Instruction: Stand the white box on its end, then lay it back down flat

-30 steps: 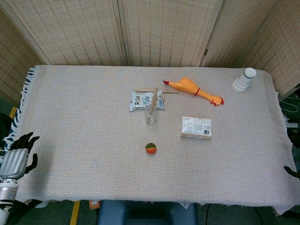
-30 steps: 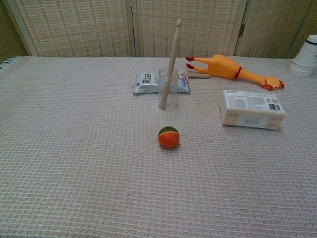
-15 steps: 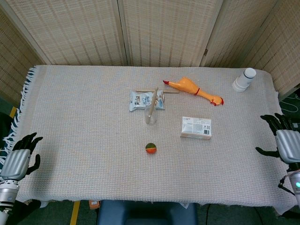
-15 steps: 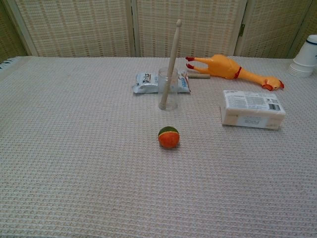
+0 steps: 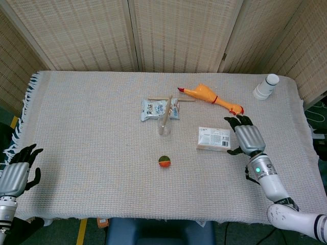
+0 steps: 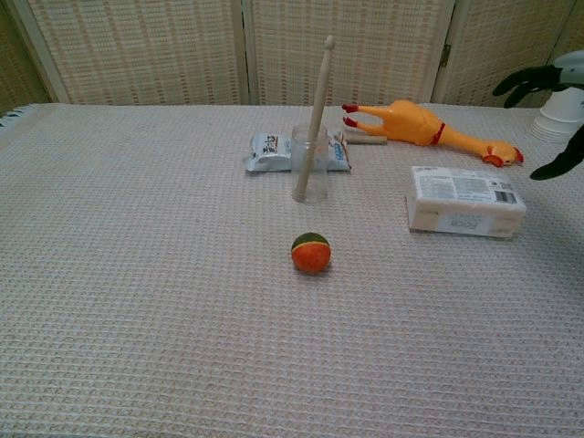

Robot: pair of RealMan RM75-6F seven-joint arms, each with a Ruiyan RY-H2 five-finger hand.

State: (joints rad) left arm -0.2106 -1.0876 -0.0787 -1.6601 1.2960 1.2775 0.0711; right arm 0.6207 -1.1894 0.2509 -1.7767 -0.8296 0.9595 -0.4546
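Note:
The white box (image 5: 213, 139) lies flat on the woven tablecloth, right of centre; in the chest view the box (image 6: 465, 201) shows its printed label on top. My right hand (image 5: 246, 136) hovers just to the right of the box with its fingers spread, holding nothing and apart from the box. The chest view catches only the dark fingertips of the right hand (image 6: 543, 100) at the right edge. Off the table's front left corner, my left hand (image 5: 18, 171) hangs with its fingers apart and holds nothing.
A rubber chicken (image 5: 208, 97) lies behind the box. A clear glass with a wooden stick (image 5: 164, 120) stands mid-table before a snack packet (image 5: 157, 109). A small orange-green ball (image 5: 164, 161) sits nearer the front. White stacked cups (image 5: 266, 87) stand at the back right.
My right hand has come in from the table's right edge, moving left to just beside the white box. The left hand has barely moved.

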